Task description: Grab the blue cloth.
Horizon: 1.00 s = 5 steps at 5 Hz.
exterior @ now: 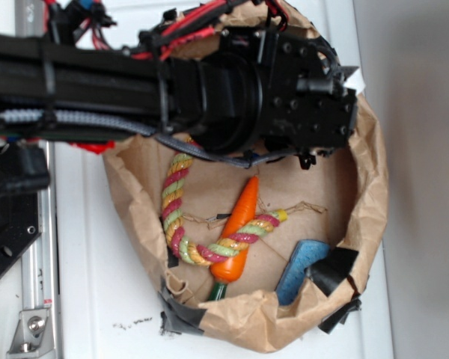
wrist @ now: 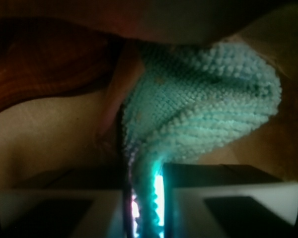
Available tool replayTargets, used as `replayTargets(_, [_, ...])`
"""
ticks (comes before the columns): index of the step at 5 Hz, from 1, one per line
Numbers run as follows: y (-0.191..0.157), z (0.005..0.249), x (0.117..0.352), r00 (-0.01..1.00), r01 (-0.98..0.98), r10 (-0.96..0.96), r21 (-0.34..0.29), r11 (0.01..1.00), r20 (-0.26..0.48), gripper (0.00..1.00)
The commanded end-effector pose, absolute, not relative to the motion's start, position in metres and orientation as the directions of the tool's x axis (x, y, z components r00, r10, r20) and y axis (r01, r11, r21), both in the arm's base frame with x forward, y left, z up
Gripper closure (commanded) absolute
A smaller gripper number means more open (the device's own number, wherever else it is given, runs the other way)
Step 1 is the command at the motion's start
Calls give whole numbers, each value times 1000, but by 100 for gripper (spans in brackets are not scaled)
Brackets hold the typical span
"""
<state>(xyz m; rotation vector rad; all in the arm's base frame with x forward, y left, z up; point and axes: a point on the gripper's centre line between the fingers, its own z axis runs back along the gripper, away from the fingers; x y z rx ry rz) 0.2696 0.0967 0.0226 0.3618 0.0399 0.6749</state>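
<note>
Turquoise ribbed cloth (wrist: 198, 109) is pinched between the fingers (wrist: 79, 203), fanning up toward one o'clock; in the paper bag (exterior: 374, 187) the carrot (exterior: 238, 232) lies at six.

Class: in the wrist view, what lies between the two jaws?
The blue cloth: a fold of it is pinched in the narrow gap between the closed jaws. The wrist view shows this.

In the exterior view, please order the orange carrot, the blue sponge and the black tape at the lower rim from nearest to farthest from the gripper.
Measured from the gripper:
1. Orange carrot, in the bag's middle, below-left of the gripper.
2. Blue sponge, at the lower right wall.
3. Black tape, on the lower-left rim, clearly farthest.
Carrot and sponge are nearly equal.
</note>
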Motion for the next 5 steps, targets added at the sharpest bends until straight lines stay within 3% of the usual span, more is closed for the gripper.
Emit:
replayTargets(1, [92,78,267,838,-545,530,268,795,130,100])
replayTargets(2, [63,128,271,915,-387,358,152,910,183,100])
replayTargets(3, [41,162,270,954,-238,218,81,968,207,100])
replayTargets(5, [41,150,270,977,-150,137,74,986,164,100])
